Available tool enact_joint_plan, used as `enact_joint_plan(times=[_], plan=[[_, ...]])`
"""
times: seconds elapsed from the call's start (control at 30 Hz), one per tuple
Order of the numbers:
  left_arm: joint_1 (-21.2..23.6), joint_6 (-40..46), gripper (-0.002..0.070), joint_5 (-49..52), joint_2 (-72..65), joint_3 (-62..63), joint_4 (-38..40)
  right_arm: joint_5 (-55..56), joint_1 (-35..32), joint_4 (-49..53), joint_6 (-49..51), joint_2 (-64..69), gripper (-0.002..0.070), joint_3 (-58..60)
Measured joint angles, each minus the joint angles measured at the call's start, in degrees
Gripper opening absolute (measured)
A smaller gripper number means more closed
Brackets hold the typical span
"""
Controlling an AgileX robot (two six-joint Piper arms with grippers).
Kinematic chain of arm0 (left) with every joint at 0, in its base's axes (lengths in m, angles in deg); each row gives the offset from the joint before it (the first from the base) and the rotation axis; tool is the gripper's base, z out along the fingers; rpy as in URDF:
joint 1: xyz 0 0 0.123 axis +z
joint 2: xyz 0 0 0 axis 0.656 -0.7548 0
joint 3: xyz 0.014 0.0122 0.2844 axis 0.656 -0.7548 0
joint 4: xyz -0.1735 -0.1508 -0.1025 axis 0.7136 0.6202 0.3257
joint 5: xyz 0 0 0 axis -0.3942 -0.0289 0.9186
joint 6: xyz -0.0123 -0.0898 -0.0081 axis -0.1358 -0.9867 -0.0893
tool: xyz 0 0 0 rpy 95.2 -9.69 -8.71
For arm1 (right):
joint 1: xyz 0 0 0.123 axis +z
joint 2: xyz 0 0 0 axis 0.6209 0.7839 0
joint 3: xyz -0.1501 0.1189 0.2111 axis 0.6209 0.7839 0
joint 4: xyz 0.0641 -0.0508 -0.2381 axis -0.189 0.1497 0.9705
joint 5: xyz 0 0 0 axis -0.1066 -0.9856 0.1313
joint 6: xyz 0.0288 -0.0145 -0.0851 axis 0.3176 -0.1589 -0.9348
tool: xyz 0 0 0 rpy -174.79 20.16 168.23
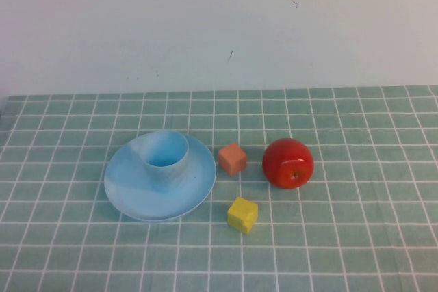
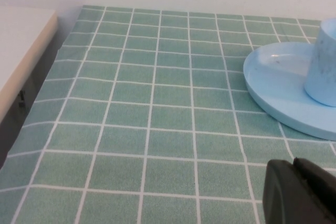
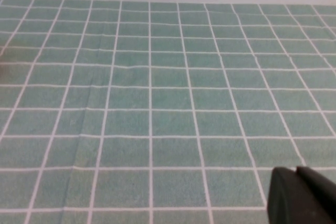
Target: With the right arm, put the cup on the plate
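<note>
The light blue cup [image 1: 166,161] stands upright on the light blue plate [image 1: 130,189], left of the table's middle. The left wrist view shows the cup [image 2: 324,66] and the plate [image 2: 278,85] as well. Neither arm shows in the high view. My left gripper [image 2: 295,167] is shut and empty, well above the cloth, short of the plate. My right gripper [image 3: 296,172] is shut and empty over bare cloth, with no task object in its view.
A red apple [image 1: 288,163], an orange cube [image 1: 233,159] and a yellow cube [image 1: 242,215] lie right of the plate. A green checked cloth [image 1: 356,237] covers the table. A white wall runs along the back. A pale ledge [image 2: 21,45] shows beside the cloth.
</note>
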State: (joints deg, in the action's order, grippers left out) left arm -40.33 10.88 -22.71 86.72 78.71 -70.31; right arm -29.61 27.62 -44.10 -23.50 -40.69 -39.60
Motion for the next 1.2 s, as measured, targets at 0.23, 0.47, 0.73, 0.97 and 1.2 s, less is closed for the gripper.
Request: enact_joint_plan(times=[0.23, 0.47, 0.73, 0.97, 1.2], plan=[[0.0, 0.0, -0.0003, 0.0, 0.0, 0.0, 0.0, -0.13, 0.0, -0.2, 0.05, 0.0, -0.0002, 0.0], [0.0, 0.0, -0.0003, 0.0, 0.0, 0.0, 0.0, -0.13, 0.0, -0.23, 0.18, 0.0, -0.0002, 0.0], [0.0, 0.0, -0.0003, 0.0, 0.0, 0.0, 0.0, -0.13, 0.0, -0.33, 0.18, 0.0, -0.0002, 0.0], [0.0, 0.0, -0.0003, 0.0, 0.0, 0.0, 0.0, 1.39, 0.0, -0.45, 0.27, 0.0, -0.0002, 0.12], [0.0, 0.0, -0.0003, 0.0, 0.0, 0.0, 0.0, 9.68, 0.0, 0.15, 0.41, 0.0, -0.0002, 0.15]])
